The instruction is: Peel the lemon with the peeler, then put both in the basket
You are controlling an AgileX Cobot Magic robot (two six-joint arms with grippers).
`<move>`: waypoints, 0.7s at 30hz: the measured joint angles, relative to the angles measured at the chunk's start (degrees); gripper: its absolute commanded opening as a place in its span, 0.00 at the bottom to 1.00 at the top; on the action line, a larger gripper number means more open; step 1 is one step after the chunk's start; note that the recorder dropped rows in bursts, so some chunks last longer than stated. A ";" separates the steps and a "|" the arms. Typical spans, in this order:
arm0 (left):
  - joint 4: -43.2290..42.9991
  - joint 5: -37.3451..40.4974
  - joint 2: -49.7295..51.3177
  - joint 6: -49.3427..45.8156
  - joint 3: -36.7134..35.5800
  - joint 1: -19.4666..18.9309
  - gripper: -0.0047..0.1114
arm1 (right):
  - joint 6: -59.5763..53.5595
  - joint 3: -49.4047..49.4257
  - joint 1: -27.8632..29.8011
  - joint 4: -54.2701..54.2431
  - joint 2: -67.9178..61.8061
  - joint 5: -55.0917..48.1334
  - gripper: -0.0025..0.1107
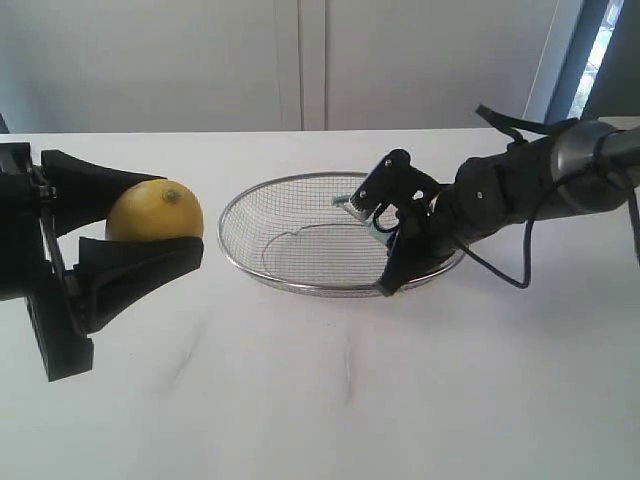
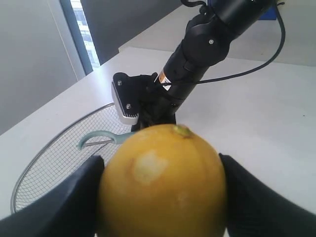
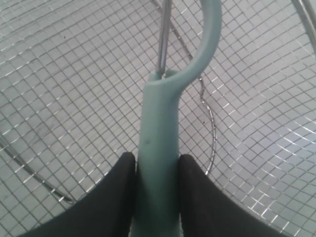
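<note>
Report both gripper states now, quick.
Left gripper: closed on the lemon.
Right gripper: closed on the peeler handle, over the basket.

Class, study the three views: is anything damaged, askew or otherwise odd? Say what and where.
Only the lemon: a pale scraped patch mars its otherwise smooth yellow skin, facing the left wrist camera. The peeler and basket look sound.
</note>
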State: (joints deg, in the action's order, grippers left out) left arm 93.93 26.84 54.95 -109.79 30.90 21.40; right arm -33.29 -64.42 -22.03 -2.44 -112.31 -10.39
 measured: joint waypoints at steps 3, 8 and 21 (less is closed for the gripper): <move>0.00 0.00 0.00 0.00 0.00 0.00 0.04 | 0.93 0.00 0.00 0.00 0.02 0.25 0.35; 0.00 0.00 0.00 0.00 0.00 0.00 0.04 | 3.33 -0.66 0.00 0.00 -0.02 0.77 0.41; 0.00 0.00 0.00 0.00 0.00 0.00 0.04 | 5.18 -0.91 0.00 -0.23 9.71 -3.96 0.43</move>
State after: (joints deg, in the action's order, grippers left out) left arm 93.93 26.84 54.95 -109.79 30.90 21.40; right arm -28.11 -65.33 -22.03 -2.67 -102.60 -14.35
